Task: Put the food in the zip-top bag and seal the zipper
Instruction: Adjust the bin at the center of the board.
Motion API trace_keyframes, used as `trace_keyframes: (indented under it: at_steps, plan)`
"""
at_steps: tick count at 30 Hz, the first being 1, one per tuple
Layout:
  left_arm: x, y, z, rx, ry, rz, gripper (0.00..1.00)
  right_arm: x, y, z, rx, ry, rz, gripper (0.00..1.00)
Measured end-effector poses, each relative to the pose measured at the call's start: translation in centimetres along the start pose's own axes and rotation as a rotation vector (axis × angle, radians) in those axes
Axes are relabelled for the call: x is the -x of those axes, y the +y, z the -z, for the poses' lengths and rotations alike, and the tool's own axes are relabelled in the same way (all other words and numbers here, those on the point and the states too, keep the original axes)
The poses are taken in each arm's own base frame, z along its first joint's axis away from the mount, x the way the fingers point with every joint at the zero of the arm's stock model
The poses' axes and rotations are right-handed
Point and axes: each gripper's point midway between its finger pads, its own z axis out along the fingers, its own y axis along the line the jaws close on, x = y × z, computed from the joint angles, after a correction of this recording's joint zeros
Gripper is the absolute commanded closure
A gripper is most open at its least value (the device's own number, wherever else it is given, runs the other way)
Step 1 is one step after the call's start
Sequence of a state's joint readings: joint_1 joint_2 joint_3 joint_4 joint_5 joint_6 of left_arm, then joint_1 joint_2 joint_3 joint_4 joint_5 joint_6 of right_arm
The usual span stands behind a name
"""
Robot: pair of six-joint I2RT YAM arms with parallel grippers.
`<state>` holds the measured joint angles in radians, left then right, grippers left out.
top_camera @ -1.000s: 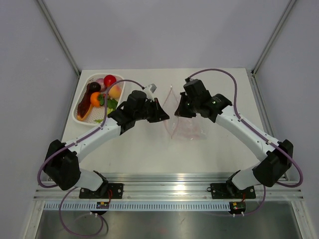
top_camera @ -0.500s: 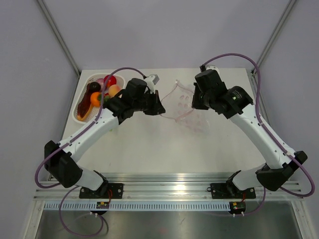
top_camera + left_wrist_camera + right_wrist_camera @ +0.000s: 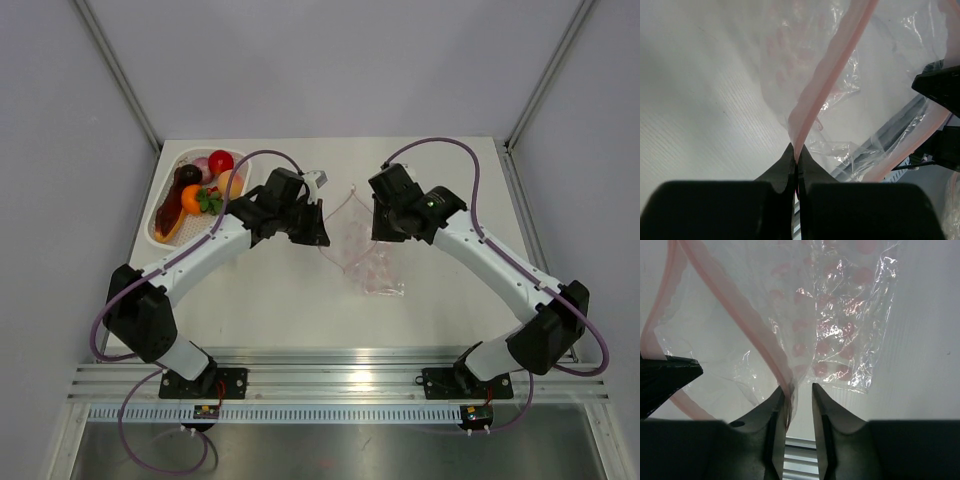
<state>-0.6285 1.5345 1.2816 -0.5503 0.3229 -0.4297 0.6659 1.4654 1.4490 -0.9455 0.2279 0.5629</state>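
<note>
We read no lettering anywhere; the clear, crinkly plastic bag (image 3: 840, 340) bears pink blotches (shapes, not words).

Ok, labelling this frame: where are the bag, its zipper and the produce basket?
zip-top bag (image 3: 374, 264), top view, printed panel.
zipper (image 3: 832, 74), left wrist view, mid-strip.
white basket (image 3: 160, 205), top view, left rim.

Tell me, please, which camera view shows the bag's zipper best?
The left wrist view: the zipper runs sharp from the shut left claw across the frame. The right wrist view shows it curving toward the right claw; the top external view gives only a faint line.
</note>
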Motion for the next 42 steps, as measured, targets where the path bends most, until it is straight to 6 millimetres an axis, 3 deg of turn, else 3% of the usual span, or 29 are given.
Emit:
trace_keyframes:
  at_steps: [8,12,16,18,20,21,25,28,33,34,35,39,42]
  plan:
    - [-1.0,-0.4,-0.3,-0.051,0.029,-0.001,1.0,0.1,1.4,-1.0,0.06,-0.011,-0.038,0.75]
    - [-1.0,-0.6,-0.3,-0.058,0.03,-0.003,1.0,0.1,1.7,-1.3,0.072,-0.016,-0.066,1.0]
    - [-0.9,-0.4,-0.3,-0.06,0.029,-0.002,1.0,0.1,1.9,-1.5,0.079,-0.022,-0.088,1.0]
    - [-0.7,-0.1,-0.2,-0.06,0.025,-0.007,0.61,0.1,2.2,-1.5,0.094,-0.026,-0.098,1.0]
    - [-0.5,0.1,0.1,-0.079,0.027,-0.002,0.32,0.2,2.4,-1.4,0.107,-0.03,-0.108,1.0]
    - [-0.3,0.4,0.2,-0.086,0.025,-0.002,0.27,0.3,2.4,-1.4,0.109,-0.033,-0.111,1.0]
    - [0.7,2.2,1.3,-0.056,0.011,0.021,0.26,0.5,2.6,-1.4,0.116,-0.041,-0.124,1.0]
    - [2.6,4.6,3.5,-0.018,-0.044,0.069,0.28,0.7,2.9,-1.4,0.127,-0.049,-0.129,1.0]
    - [6.4,12.3,11.4,0.149,-0.265,0.221,0.27,1.0,3.7,-1.3,0.169,-0.05,-0.131,1.0]
    - [6.6,13.4,12.7,0.185,-0.298,0.242,0.16,1.0,4.0,-1.3,0.182,-0.05,-0.131,1.0]
    - [7.0,14.6,14.3,0.229,-0.338,0.259,0.15,1.0,4.2,-1.3,0.192,-0.049,-0.13,1.0]
    - [7.2,18.6,18.5,0.417,-0.416,0.322,0.15,1.0,4.8,-1.4,0.229,-0.047,-0.124,1.0]
    - [6.5,21.8,20.3,0.576,-0.413,0.357,0.19,0.7,5.1,-1.8,0.247,-0.043,-0.117,1.0]
